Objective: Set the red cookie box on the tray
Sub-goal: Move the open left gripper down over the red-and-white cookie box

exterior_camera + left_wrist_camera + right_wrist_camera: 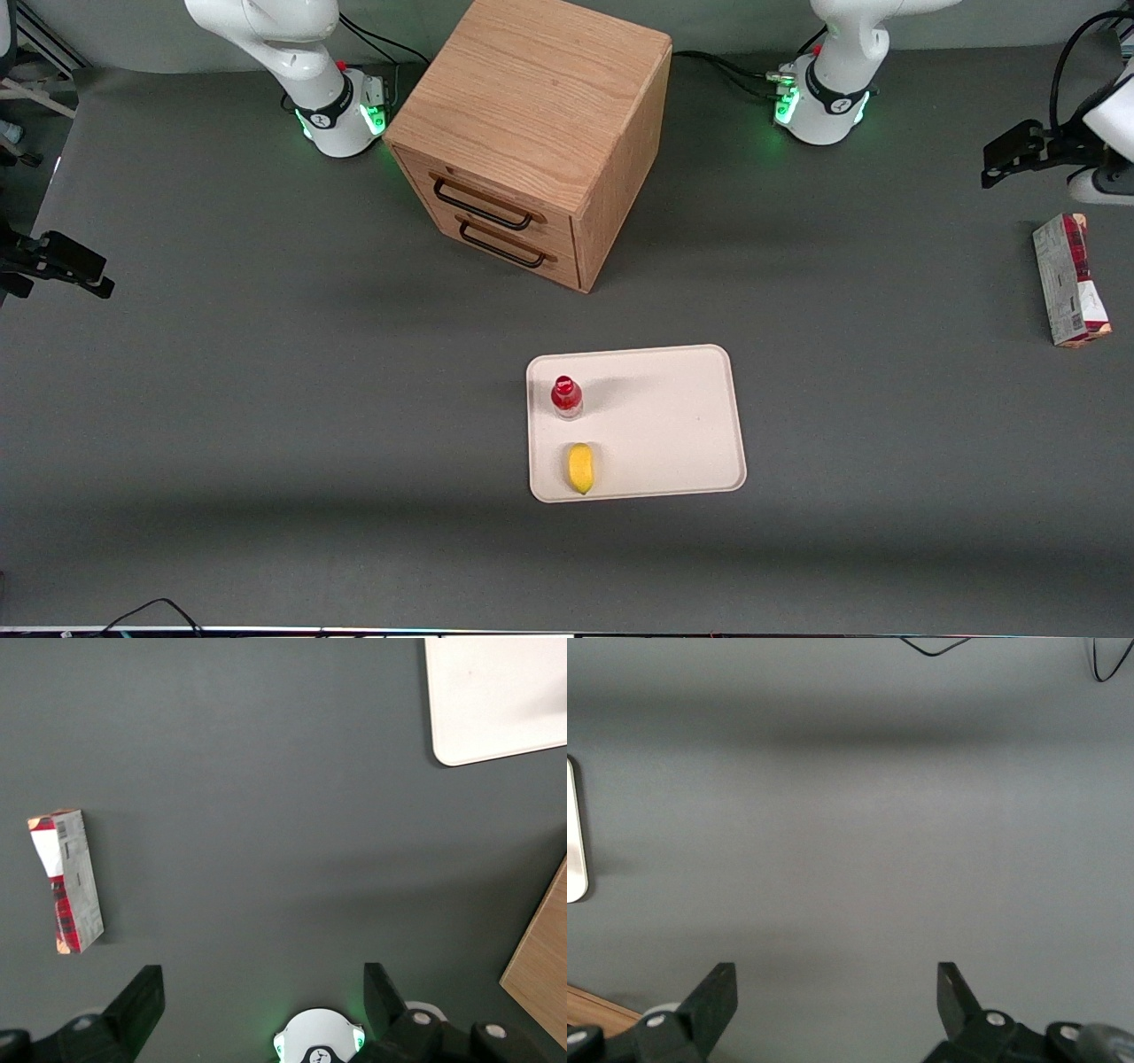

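I see the long dark-red cardboard cookie box point(1070, 279), grey-white side up, at the working arm's end of the grey surface point(266, 399), well apart from the cream-white rectangular tray point(673, 416), my gripper point(262, 992) above, fingers point(142, 997) wide open, empty.

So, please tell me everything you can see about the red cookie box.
The red cookie box is a long, narrow cardboard carton, dark red with one grey-white printed side showing. It lies flat on the grey table, toward the working arm's end, well apart from the tray. Nothing touches it. The gripper hangs open above the table, near the box.
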